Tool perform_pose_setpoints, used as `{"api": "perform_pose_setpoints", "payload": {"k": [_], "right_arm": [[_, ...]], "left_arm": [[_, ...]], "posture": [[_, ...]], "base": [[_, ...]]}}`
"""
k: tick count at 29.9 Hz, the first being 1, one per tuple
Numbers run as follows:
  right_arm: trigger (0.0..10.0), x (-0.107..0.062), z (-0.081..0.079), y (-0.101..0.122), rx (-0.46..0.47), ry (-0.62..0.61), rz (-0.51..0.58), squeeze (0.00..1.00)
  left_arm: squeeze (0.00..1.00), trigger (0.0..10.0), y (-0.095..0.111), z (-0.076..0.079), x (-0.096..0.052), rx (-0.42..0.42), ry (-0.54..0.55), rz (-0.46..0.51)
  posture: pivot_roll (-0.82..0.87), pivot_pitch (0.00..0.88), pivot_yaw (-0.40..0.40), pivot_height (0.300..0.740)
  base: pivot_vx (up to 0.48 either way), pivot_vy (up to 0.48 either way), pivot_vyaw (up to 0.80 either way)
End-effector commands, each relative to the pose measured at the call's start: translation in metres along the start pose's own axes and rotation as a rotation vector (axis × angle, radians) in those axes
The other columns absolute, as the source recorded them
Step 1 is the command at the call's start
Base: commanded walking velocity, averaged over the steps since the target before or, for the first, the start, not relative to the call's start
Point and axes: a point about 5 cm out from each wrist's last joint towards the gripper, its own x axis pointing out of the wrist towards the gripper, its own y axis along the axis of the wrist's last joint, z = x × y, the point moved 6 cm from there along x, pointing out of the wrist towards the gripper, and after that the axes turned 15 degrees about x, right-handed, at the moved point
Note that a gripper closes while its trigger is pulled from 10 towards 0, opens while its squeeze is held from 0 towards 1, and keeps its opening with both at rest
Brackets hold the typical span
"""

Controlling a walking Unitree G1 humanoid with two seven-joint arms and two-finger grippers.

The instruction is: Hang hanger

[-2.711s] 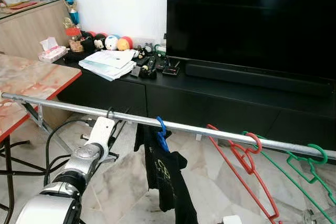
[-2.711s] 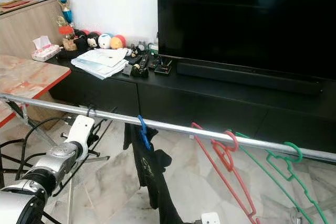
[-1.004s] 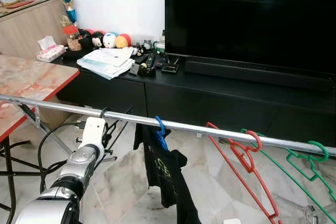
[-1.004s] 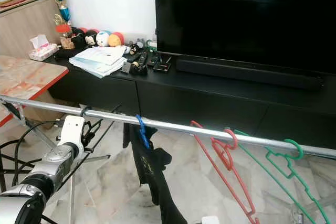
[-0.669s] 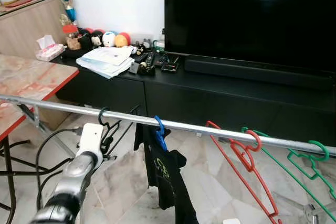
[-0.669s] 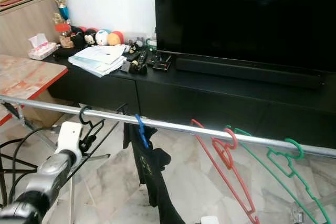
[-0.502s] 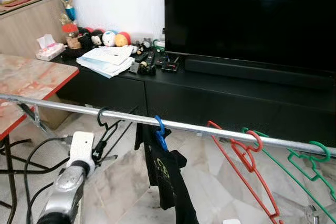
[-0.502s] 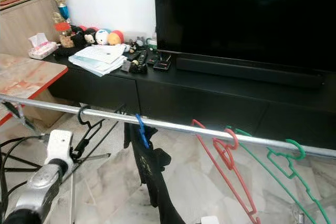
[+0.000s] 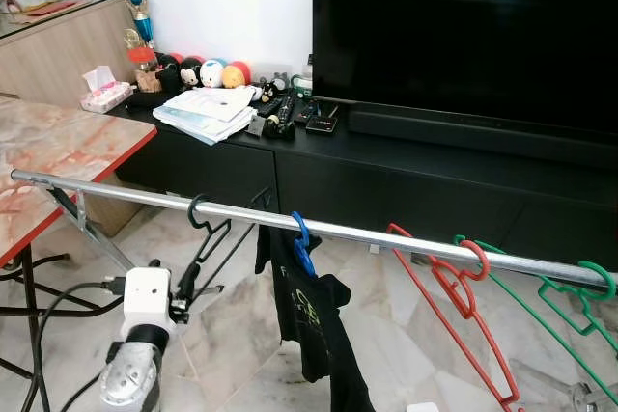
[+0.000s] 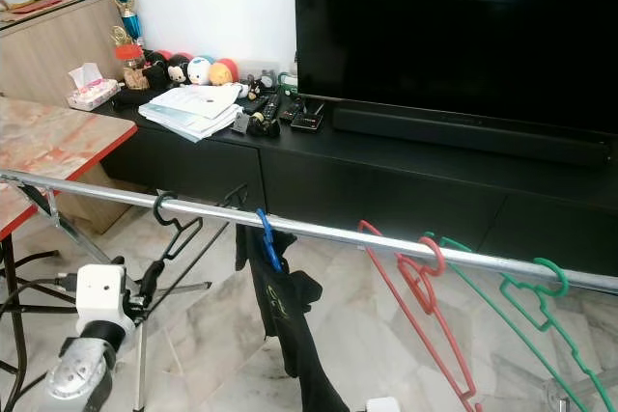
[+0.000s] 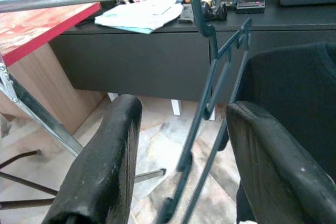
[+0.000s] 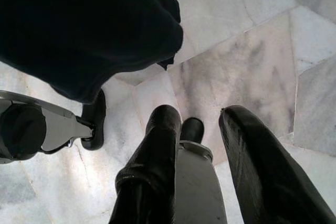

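Left gripper (image 11: 178, 145) has shifted and risen a little since 2.7 s ago: then it was already low; now it still sits below and on the near side of the rail (image 9: 126, 192), released, fingers (image 11: 105, 156) spread with nothing gripped between them.

Black hanger (image 9: 208, 243) hangs by itself. Its hook is over the rail at the left end of the row, just left of the blue hanger (image 9: 301, 243) carrying the dark shirt (image 9: 314, 320). Red hanger (image 9: 454, 282) and green hanger (image 9: 570, 301) sit further right on the same rail, well apart from it.

Key relation: from the left gripper the black hanger lies ahead and up. In the left wrist view its neck and shoulder bar run through the gap between the 2 fingers with the near end reaching back between them, not touching. Long axis of the hanger body slopes down from the hook toward the floor, roughly crosswise to the rail. Left arm is clearly the nearer 1.

Right gripper (image 12: 202, 145) is down near the marble floor (image 12: 252, 61), fingers apart, holding nothing, with dark cloth just above it in its wrist view.

Judgement: hang looks done. Next move is likely only a clean retreat of the left arm, down and back, without snagging the shoulder bar.
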Motion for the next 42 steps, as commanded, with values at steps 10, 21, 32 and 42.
{"api": "perform_pose_setpoints", "payload": {"k": [10, 21, 32, 42], "right_arm": [[10.0, -0.001, 0.005, -0.004, -0.005, -0.018, -0.013, 0.00], [10.0, -0.001, 0.006, -0.004, -0.015, -0.017, -0.015, 0.00], [10.0, -0.001, 0.007, -0.005, -0.003, -0.025, -0.010, 0.00], [10.0, -0.001, 0.006, -0.006, -0.002, -0.024, -0.008, 0.00]], "left_arm": [[0.00, 10.0, -0.004, -0.003, -0.004, 0.015, 0.022, -0.021], [0.00, 10.0, -0.014, -0.003, -0.006, 0.022, 0.030, -0.047], [0.00, 10.0, -0.019, -0.006, -0.002, 0.036, 0.028, -0.057], [0.00, 10.0, -0.023, -0.002, -0.004, 0.035, 0.009, -0.065]], "posture": [[0.05, 0.000, 0.064, 0.740], [0.06, 0.000, 0.054, 0.740], [0.04, 0.000, 0.068, 0.740], [0.04, 0.000, 0.070, 0.740]], "base": [[0.000, 0.000, 0.00], [0.000, 0.000, 0.00], [-0.050, 0.000, 0.00], [-0.294, 0.000, 0.00]]}}
